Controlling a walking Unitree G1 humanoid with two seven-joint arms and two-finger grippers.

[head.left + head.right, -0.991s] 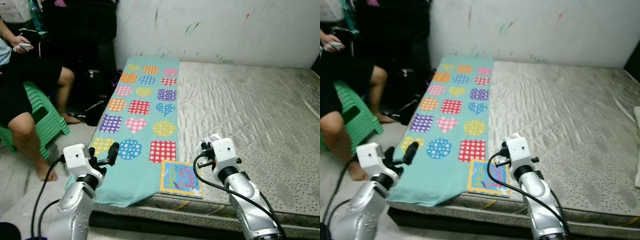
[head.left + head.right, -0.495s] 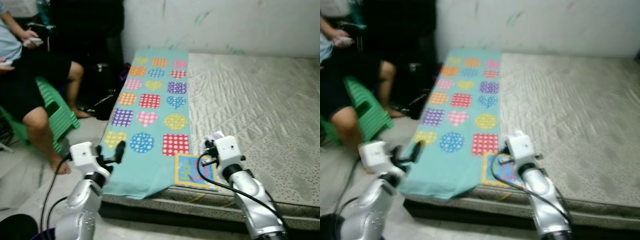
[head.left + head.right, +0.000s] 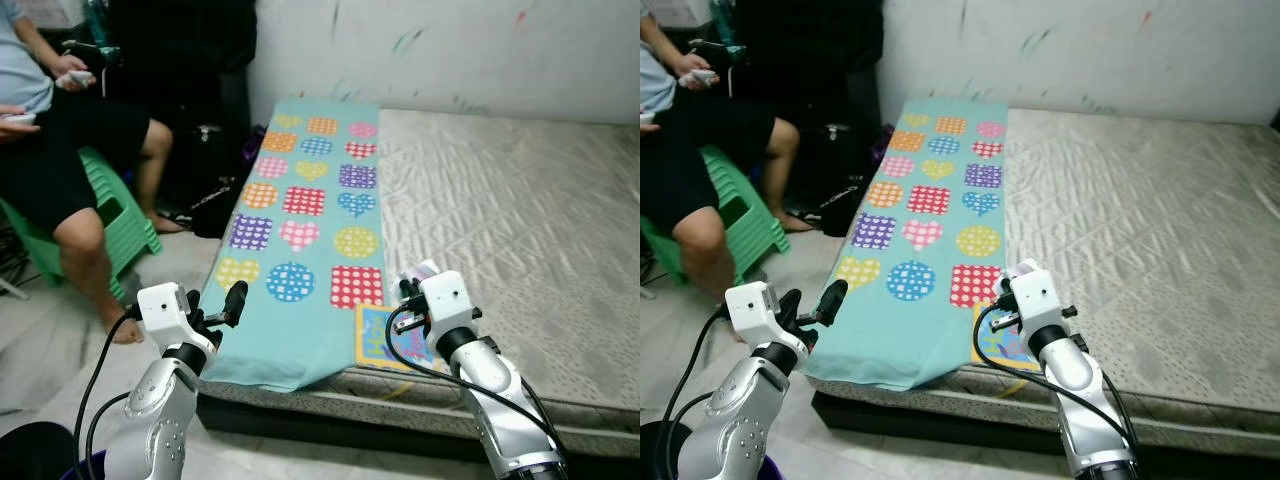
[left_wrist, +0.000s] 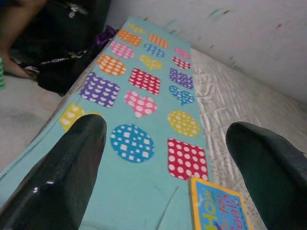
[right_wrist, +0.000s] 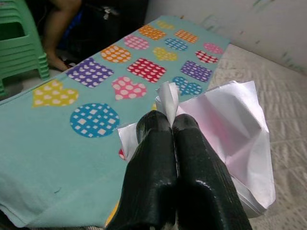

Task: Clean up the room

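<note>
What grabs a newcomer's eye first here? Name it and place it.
The turquoise cloth with bright dotted hearts, circles and squares runs along the left edge of the bare grey mattress. At its near end lies a yellow-bordered picture book, and just above that the right gripper pinches crumpled white paper.

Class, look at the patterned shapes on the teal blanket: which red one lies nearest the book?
The red dotted square in the row nearest the robot; its corner almost touches the book. Other red shapes lie farther up the blanket.
</note>
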